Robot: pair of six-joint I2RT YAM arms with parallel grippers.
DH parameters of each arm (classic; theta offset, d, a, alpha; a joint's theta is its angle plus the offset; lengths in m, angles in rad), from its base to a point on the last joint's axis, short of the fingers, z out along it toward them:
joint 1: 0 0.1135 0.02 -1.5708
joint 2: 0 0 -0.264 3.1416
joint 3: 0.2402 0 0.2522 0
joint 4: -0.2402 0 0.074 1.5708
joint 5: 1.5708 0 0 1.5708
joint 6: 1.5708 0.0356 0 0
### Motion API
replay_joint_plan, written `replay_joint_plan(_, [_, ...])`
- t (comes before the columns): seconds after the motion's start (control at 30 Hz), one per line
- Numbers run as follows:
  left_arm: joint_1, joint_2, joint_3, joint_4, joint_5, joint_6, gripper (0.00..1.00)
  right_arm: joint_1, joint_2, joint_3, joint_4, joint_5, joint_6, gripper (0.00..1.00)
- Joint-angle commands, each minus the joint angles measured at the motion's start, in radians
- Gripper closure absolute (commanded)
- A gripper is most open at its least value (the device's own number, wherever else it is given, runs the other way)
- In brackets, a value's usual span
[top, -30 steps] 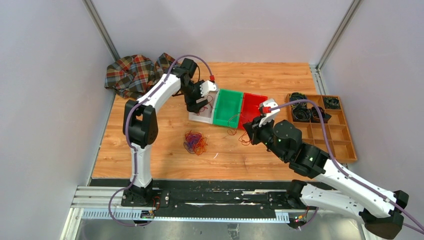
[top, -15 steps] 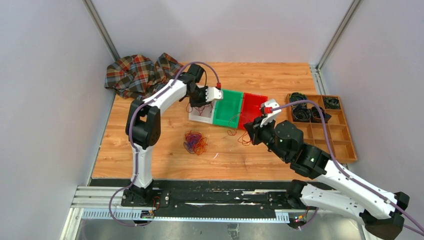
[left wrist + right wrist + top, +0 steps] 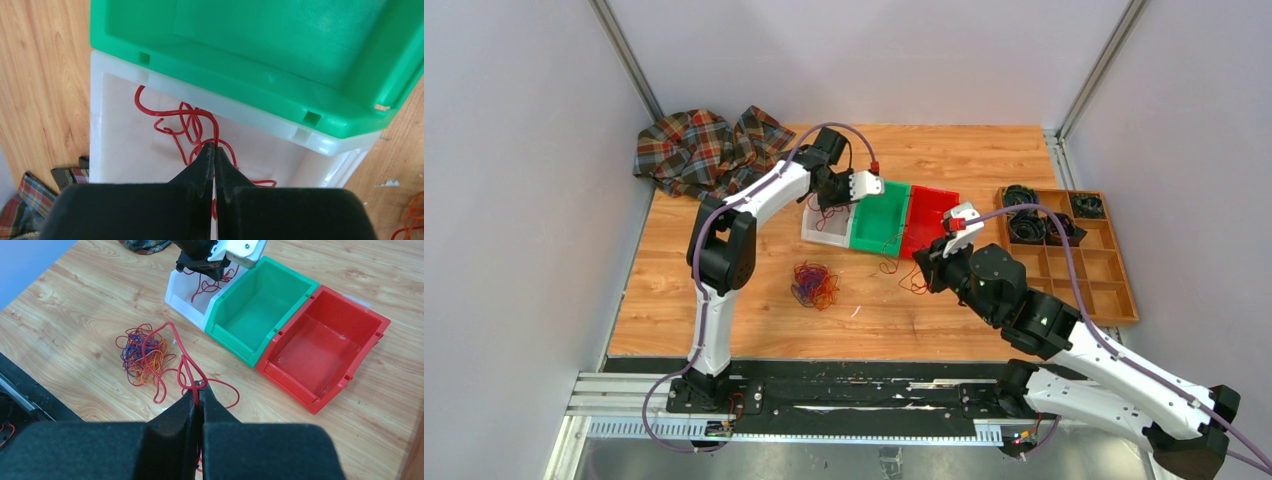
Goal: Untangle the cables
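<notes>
A loose tangle of red, orange and purple cables (image 3: 814,285) (image 3: 142,352) lies on the wooden table. My right gripper (image 3: 200,387) (image 3: 921,265) hovers right of it, shut on a red cable (image 3: 177,347) that hangs in loops, apart from the tangle. My left gripper (image 3: 215,145) (image 3: 832,197) is over the white bin (image 3: 120,150) (image 3: 822,236), jaws closed. A red cable (image 3: 192,122) is bunched in that bin, and one strand runs straight in between the fingertips. The green bin (image 3: 879,215) and red bin (image 3: 929,215) sit side by side to the right.
A plaid cloth (image 3: 704,145) is bunched at the back left corner. At the right edge, a wooden divided tray (image 3: 1104,275) holds black coiled items. Grey walls close in the table.
My left gripper went from open to shut and shifted right and back, from inside the white bin toward the green bin's edge. The right arm barely moved.
</notes>
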Motion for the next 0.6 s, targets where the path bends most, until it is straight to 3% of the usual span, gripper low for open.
replay_joint_plan(0.0, [-0.008,0.002,0.007,0.089,0.021,-0.111,0.99,-0.016,-0.015,-0.014,0.032,0.000,-0.006,0.99])
replay_joint_plan(0.2, [-0.002,-0.018,-0.034,0.206,0.071,-0.313,0.99,-0.016,-0.024,-0.017,0.032,-0.004,-0.002,0.99])
replay_joint_plan(0.57, [0.052,-0.017,-0.134,0.313,-0.048,-0.289,0.99,-0.017,-0.038,-0.023,0.029,-0.006,0.006,0.99])
